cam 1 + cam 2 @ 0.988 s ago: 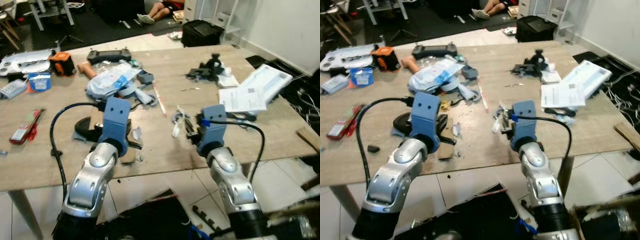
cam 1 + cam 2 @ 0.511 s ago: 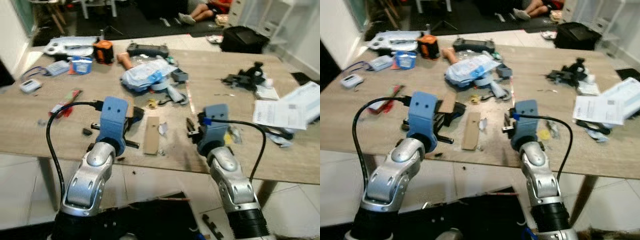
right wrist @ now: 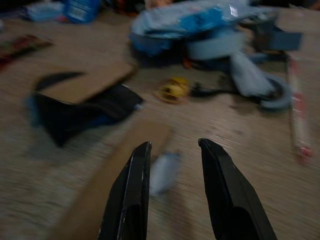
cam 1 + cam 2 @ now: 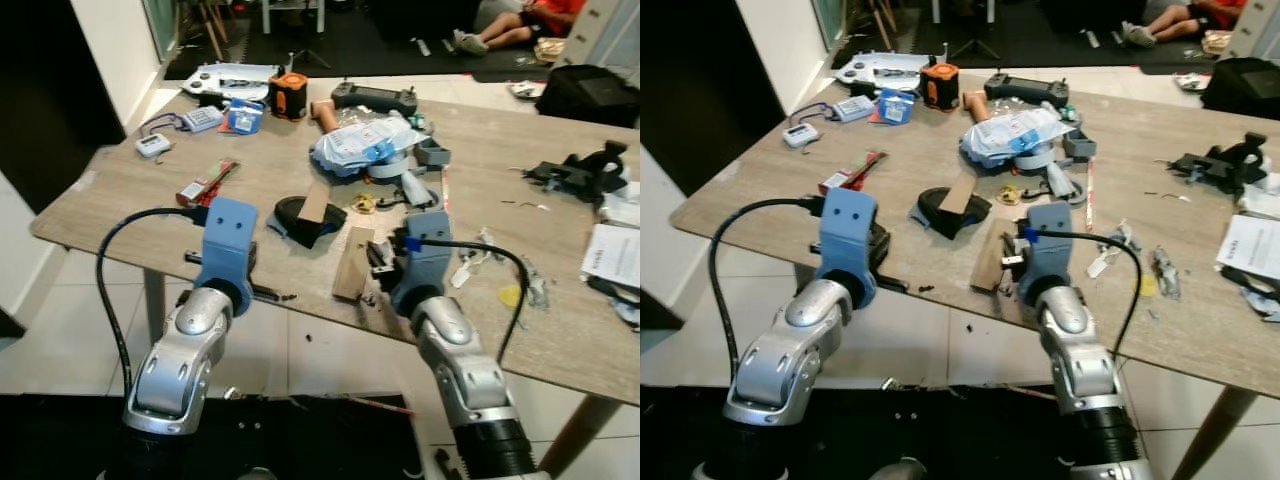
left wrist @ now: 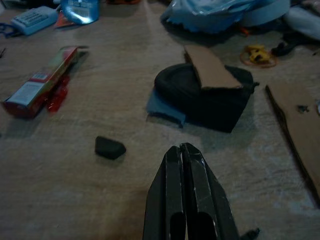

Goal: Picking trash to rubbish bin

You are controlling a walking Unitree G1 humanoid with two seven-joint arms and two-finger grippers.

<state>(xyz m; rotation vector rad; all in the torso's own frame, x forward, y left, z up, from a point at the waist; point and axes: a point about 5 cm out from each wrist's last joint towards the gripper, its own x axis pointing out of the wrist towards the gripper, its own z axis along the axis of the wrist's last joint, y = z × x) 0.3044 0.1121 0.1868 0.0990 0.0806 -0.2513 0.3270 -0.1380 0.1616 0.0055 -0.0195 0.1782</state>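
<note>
Right gripper [image 3: 172, 190], fingers parted and empty, hung low over the wooden surface [image 4: 120, 190] above a small pale crumpled scrap of paper [image 3: 164, 172] lying against the long brown cardboard strip [image 4: 352, 262]. Over the past second the head view had swung leftward along the surface, so the robot had turned or stepped, bringing this scrap under the gripper; a grasp looked likely next. Left gripper [image 5: 186, 162], pressed closed on nothing, pointed toward the black flattened pouch [image 5: 205, 97]. The scrap looked light and blurred.
</note>
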